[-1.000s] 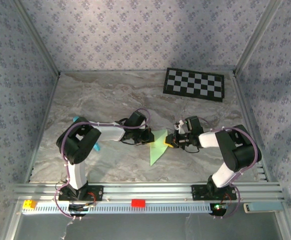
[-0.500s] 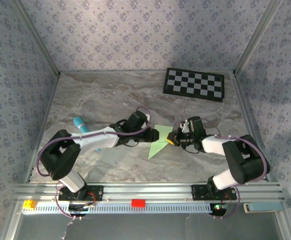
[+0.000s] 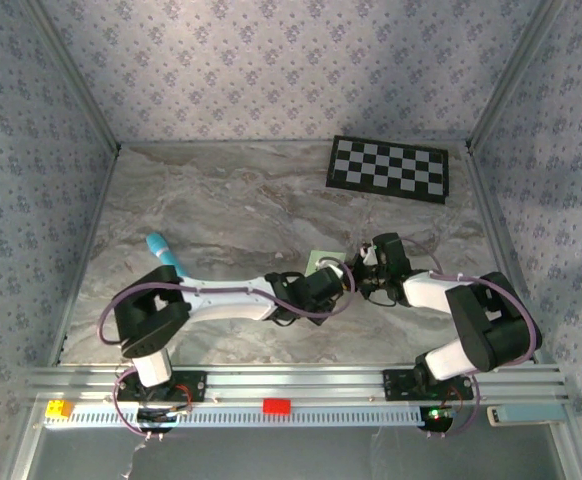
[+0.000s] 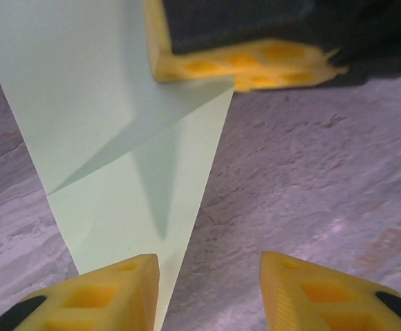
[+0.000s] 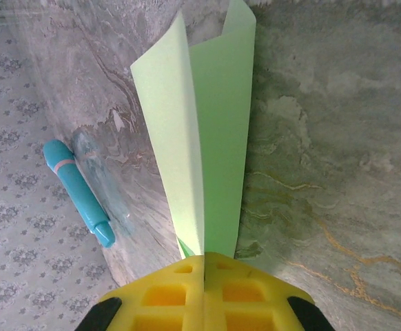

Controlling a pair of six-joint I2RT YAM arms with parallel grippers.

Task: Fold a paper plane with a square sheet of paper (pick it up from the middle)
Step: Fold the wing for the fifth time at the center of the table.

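Note:
The square sheet of paper [image 5: 214,138], pale mint green, is folded into a narrow strip with creases and stands up from my right gripper [image 5: 204,265], which is shut on its near end. In the left wrist view the paper [image 4: 104,124] tapers toward my left gripper [image 4: 207,289], whose jaws stand open; its left fingertip [image 4: 111,289] is over the paper's narrow end, with bare table between the jaws. From above, the left gripper [image 3: 333,283] faces the right gripper [image 3: 359,272] closely, and a small patch of paper [image 3: 320,259] shows behind them.
A cyan-blue stick [image 3: 163,252] lies on the marble table at the left, also in the right wrist view as the stick [image 5: 76,189]. A black-and-white checkerboard [image 3: 389,168] lies at the back right. Patterned walls enclose the table; a metal rail [image 3: 291,385] runs along the front.
My left gripper has opened and let go of the paper. The left arm has stretched right and nearer, now covering most of the paper. The right gripper stays shut on it.

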